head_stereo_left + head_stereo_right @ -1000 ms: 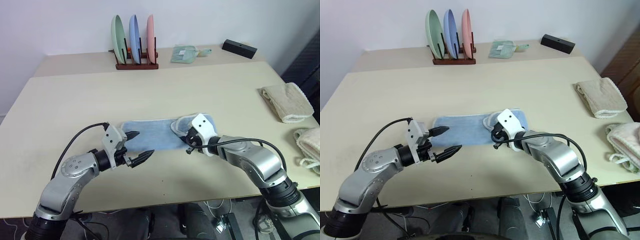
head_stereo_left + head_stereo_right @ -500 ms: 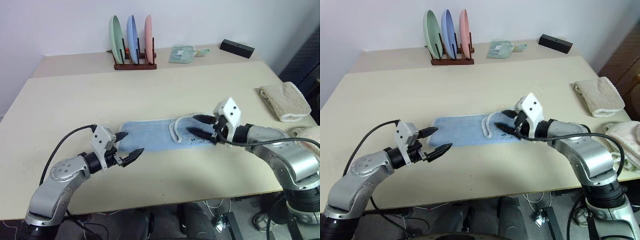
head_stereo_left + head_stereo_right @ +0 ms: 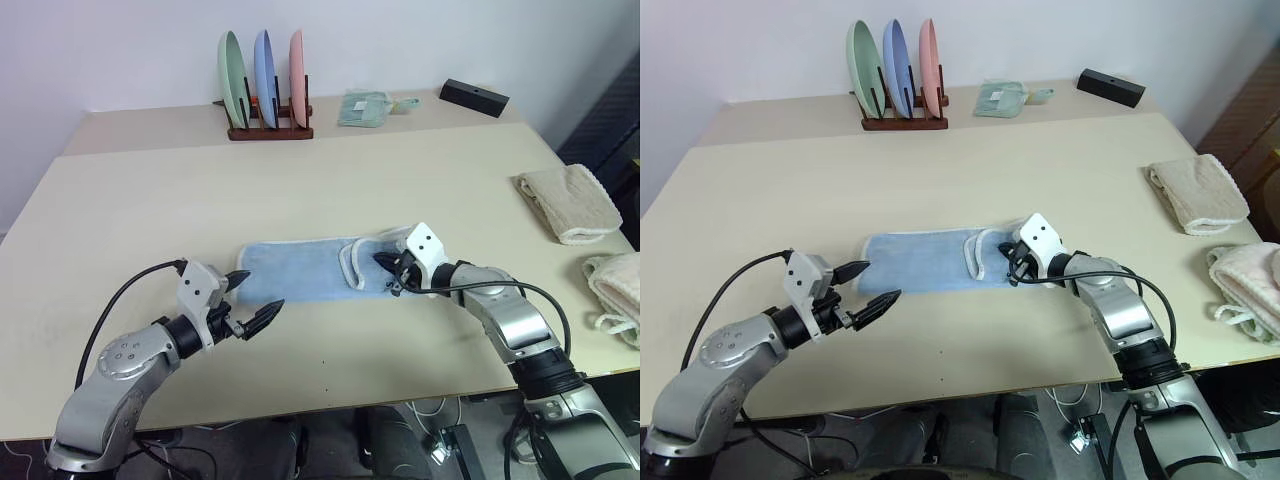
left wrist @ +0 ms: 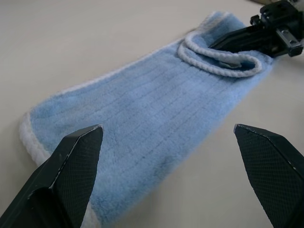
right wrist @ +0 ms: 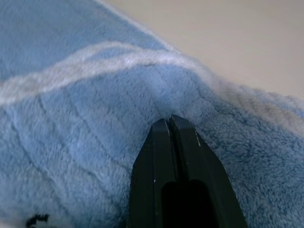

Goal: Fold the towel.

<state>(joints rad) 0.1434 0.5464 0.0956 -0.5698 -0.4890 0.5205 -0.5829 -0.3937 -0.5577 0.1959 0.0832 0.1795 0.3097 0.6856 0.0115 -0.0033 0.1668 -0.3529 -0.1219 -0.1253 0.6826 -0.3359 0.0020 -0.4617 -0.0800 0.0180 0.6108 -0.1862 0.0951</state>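
The light blue towel (image 3: 300,272) lies flat along the middle of the table, its whitish hem showing. Its right end is doubled back over itself in a loose flap (image 4: 218,59). My right gripper (image 3: 382,260) is shut, and its tips (image 5: 169,119) press on the pile at that doubled end. No cloth shows between the fingers. A small dark mark (image 5: 35,221) is printed beside them. My left gripper (image 3: 265,288) hovers open just off the towel's left end, nearer the front edge, with nothing between its fingers (image 4: 78,156).
At the back, a wooden rack (image 3: 268,128) holds three upright plates, with a mint-green folded cloth (image 3: 365,106) and a black box (image 3: 478,97) to its right. Two cream folded towels (image 3: 570,203) (image 3: 615,290) lie along the table's right edge.
Half a second ago my right gripper stood open above the towel's right end. It has come down and left onto the doubled end and shut. The left gripper has barely moved.
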